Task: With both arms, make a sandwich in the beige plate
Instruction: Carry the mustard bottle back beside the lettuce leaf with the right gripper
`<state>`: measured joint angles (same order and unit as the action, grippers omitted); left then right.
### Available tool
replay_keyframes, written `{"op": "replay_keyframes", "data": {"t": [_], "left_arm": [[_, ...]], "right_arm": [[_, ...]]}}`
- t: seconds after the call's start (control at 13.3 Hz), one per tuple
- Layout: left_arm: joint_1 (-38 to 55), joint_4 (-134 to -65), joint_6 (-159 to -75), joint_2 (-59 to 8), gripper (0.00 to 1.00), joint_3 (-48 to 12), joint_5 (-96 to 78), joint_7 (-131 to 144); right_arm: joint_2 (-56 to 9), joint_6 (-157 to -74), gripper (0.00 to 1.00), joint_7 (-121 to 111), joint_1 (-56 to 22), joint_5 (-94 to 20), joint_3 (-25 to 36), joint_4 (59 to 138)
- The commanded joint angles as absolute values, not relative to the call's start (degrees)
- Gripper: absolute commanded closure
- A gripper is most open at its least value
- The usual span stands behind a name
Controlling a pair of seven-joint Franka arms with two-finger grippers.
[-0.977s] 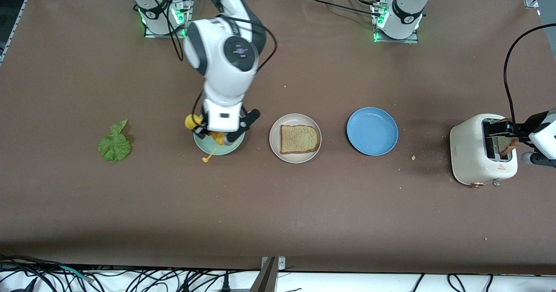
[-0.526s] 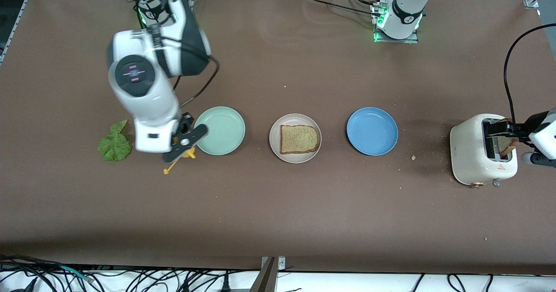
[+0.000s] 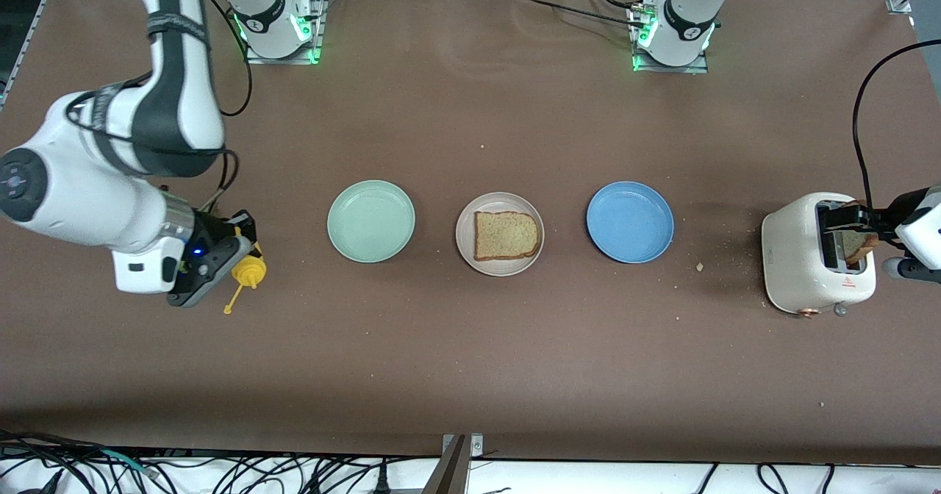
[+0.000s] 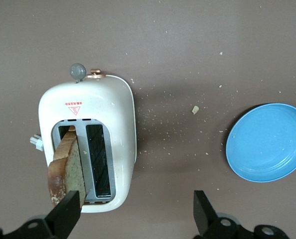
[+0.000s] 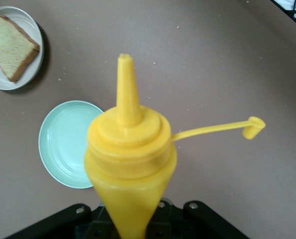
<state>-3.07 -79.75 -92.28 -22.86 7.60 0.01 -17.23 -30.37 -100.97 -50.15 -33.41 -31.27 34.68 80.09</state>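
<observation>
One brown toast slice [image 3: 506, 235] [image 5: 11, 47] lies flat in the beige plate [image 3: 464, 248] [image 5: 3, 82] at the middle of the table. A second toast slice [image 3: 856, 245] [image 4: 68, 164] stands up out of a slot of the white toaster [image 3: 798, 259] [image 4: 118, 114]. My left gripper [image 3: 864, 222] [image 4: 135, 216] hangs open over the toaster, one finger beside that slice. My right gripper [image 3: 235, 259] [image 5: 130, 224] is shut on a yellow squeeze bottle [image 3: 250, 270] [image 5: 130, 149], over the table toward the right arm's end.
A mint green plate [image 3: 371, 220] [image 5: 63, 144] and a blue plate [image 3: 630, 222] [image 4: 267, 144] flank the beige one. The bottle's open cap [image 3: 229, 306] [image 5: 252, 127] dangles on its strap. Crumbs lie between the blue plate and the toaster.
My right arm has swung from over the mint green plate toward its own end of the table, carrying the yellow bottle. The left arm has stayed still.
</observation>
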Motion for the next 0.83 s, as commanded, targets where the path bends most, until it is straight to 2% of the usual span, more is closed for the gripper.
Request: {"op": "replay_keyframes", "data": {"t": [0.0, 0.3, 0.53, 0.75], "left_arm": [[-3.3, -79.8, -91.7, -22.1, 0.0, 7.2, 1.5, -18.3], [-3.3, -79.8, -91.7, -22.1, 0.0, 7.2, 1.5, -18.3], [-3.3, -79.9, -91.7, -22.1, 0.0, 7.2, 1.3, -18.3], [-3.3, -79.9, -91.7, -22.1, 0.0, 7.2, 1.3, -18.3]], "right_arm": [[-25.3, -103.5, 1.0, -59.8, -25.9, -38.6, 29.5, 88.0], [-19.8, -112.8, 1.0, -73.2, -17.5, -45.2, 20.7, 100.7], [-15.0, -122.4, 1.0, -81.4, -11.3, -49.9, 11.6, 112.1], [-12.8, -124.4, 1.0, -91.2, -6.3, -57.5, 7.7, 120.3]]}}
